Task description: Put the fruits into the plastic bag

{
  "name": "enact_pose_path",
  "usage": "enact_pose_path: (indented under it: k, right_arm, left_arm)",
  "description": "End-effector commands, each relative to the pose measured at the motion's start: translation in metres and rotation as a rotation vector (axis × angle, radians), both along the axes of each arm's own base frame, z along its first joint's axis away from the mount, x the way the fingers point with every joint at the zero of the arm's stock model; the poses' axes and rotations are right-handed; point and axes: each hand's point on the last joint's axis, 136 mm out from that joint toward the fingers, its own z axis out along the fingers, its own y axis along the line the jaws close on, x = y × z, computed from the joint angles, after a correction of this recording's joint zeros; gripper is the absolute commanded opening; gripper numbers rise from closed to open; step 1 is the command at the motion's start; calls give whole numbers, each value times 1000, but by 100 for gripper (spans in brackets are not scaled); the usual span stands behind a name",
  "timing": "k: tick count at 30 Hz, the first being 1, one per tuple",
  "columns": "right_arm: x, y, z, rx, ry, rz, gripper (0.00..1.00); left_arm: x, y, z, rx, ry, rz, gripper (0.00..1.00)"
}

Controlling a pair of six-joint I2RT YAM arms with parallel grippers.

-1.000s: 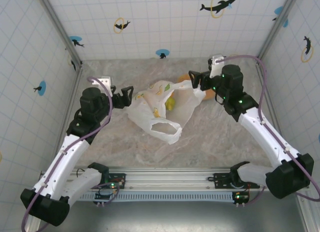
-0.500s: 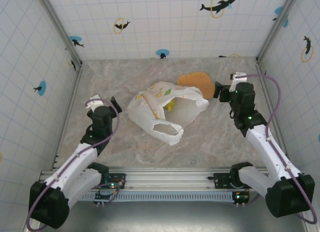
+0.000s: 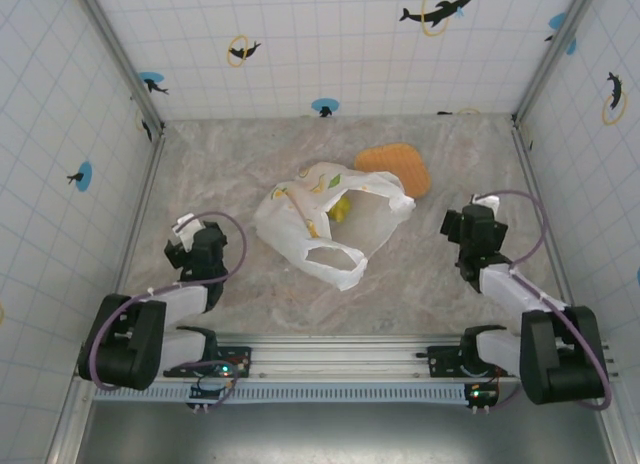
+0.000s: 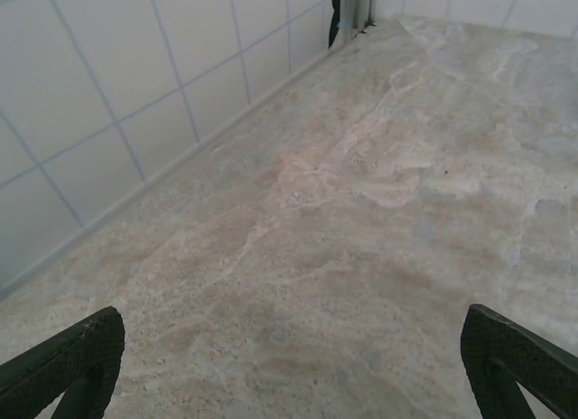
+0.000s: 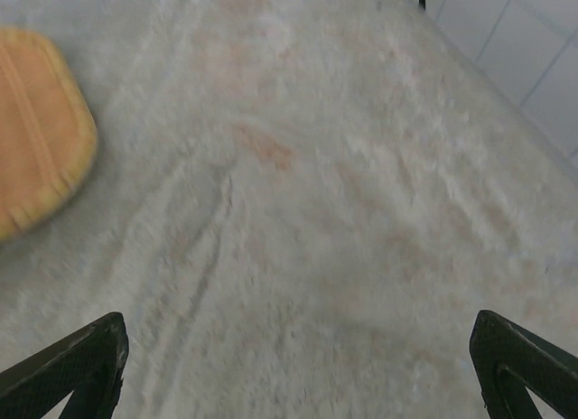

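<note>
Fruit (image 3: 342,208), yellow-green, shows inside the open mouth of the plastic bag (image 3: 300,222), which lies crumpled near the middle of the table (image 3: 240,154), just beside the orange-tan tray (image 3: 395,167) behind it. Left gripper (image 4: 289,356) hangs over bare table close to the tiled wall (image 4: 90,121), its jaws spread wide with nothing between them. Right gripper (image 5: 296,360) is equally wide and empty, with the tray ahead on its left.
</note>
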Motion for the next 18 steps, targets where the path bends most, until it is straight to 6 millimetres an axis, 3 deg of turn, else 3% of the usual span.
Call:
enact_pose_path:
  k: [1,6,10,14,18]
  right_arm:
    - [1,-1,-12,7,-35,-11,99]
    - [-9,1,-37,-16,-44,30,100]
    - [-9,6,-47,-27,-35,71,100]
    - [-4,6,-45,-55,-38,80,100]
    - [-6,5,-34,-73,-111,90,99]
  left_arm:
    - [12,-16,17,12,-100,-131,98]
    - [20,-26,18,20,-98,-206,98]
    - [20,-26,5,20,-23,-205,98]
    - [10,-23,-5,40,-11,-205,98]
    - [-2,-23,2,91,-89,-244,98]
